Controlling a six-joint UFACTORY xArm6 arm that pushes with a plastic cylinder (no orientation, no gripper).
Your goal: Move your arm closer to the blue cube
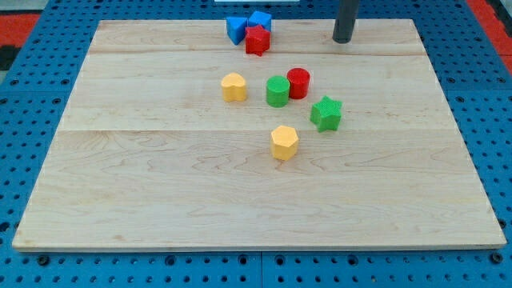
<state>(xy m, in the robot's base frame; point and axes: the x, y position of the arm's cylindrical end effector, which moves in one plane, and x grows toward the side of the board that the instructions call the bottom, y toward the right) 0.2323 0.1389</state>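
Note:
The blue cube sits at the view's top edge of the wooden board, pressed against another blue block on its left and a red star block just below. My tip rests on the board near the top, well to the right of the blue cube and apart from it. The rod rises out of the view's top.
A yellow heart-shaped block, a green cylinder touching a red cylinder, a green star and a yellow hexagon block lie mid-board. A blue pegboard surrounds the board.

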